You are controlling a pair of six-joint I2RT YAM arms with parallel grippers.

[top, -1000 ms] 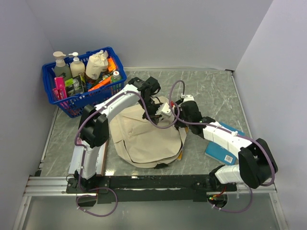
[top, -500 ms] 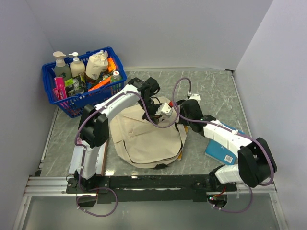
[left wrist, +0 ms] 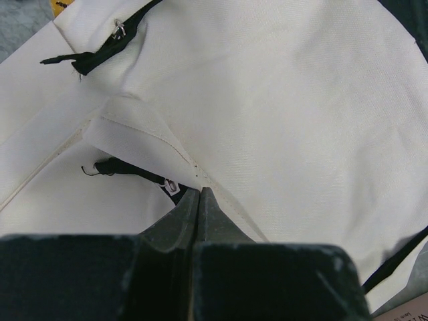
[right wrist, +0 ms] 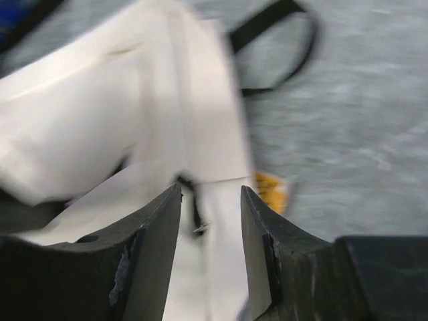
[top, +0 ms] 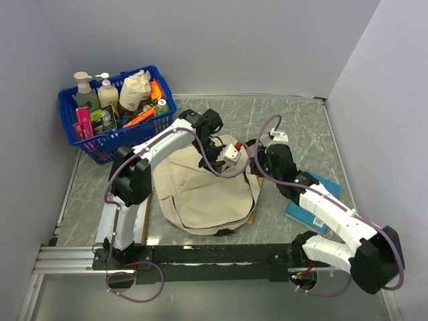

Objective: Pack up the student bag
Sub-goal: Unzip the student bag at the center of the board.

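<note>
The cream student bag [top: 200,197] lies flat on the marble table [top: 301,127]. At the bag's far edge the left gripper [left wrist: 200,192] is clenched on a fold of its fabric. The right gripper [right wrist: 210,197] hovers over the bag's right rim, fingers spread, gripping nothing. A blue book [top: 309,212] lies right of the bag

Grey marble table [top: 301,127], student bag [top: 200,197], blue basket [top: 127,137], blue book [top: 299,212]

Matt woven cloth forms the student bag [top: 200,194]; the basket [top: 114,142] is glossy plastic.
</note>
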